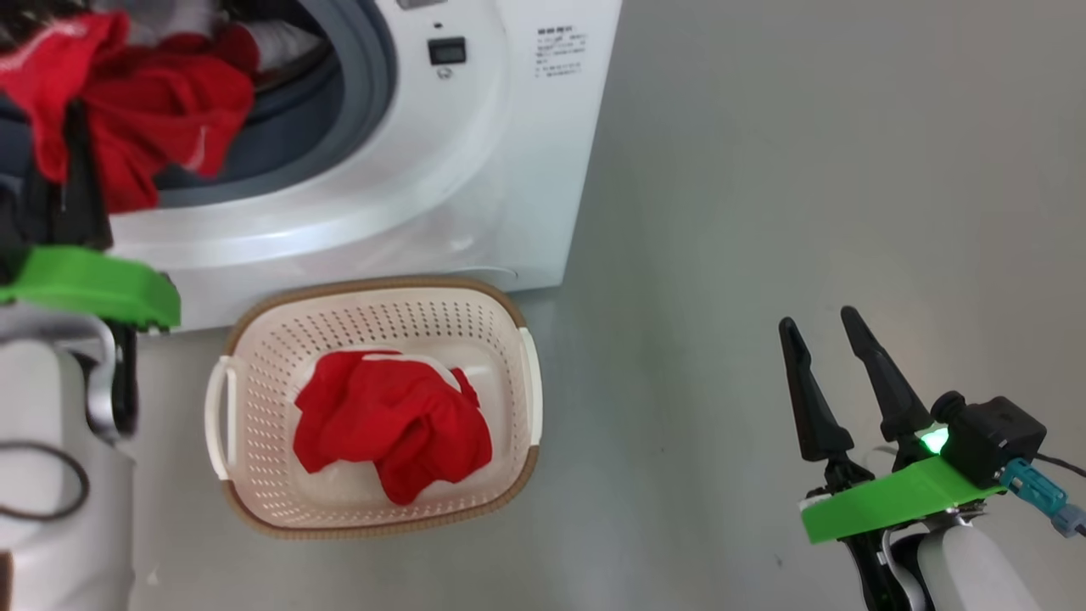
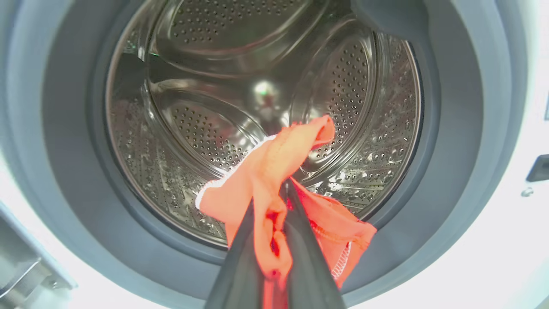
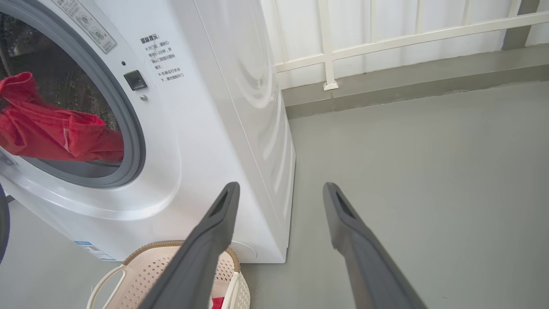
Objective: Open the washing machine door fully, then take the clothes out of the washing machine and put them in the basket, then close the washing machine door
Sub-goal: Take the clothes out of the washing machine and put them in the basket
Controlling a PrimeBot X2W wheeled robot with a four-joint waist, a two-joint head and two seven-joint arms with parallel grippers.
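The washing machine (image 1: 475,170) stands with its mouth uncovered; the edge of the open washing machine door shows at the left of the right wrist view. My left gripper (image 2: 285,185) is shut on a red garment (image 2: 266,171) of the clothes, holding it just in front of the steel drum (image 2: 206,128). In the head view this garment (image 1: 161,110) hangs at the grey gasket, over my left gripper's dark fingers (image 1: 81,170). Another red garment (image 1: 390,424) lies in the basket (image 1: 254,356) on the floor below the machine. My right gripper (image 1: 817,322) hovers open and empty over the floor at the right, also seen as the right gripper (image 3: 281,189).
Grey floor (image 1: 764,170) stretches to the right of the machine. A white railing (image 3: 386,38) on a low kerb runs behind it. The basket's rim (image 3: 141,253) sits close under my right gripper's left finger in the right wrist view.
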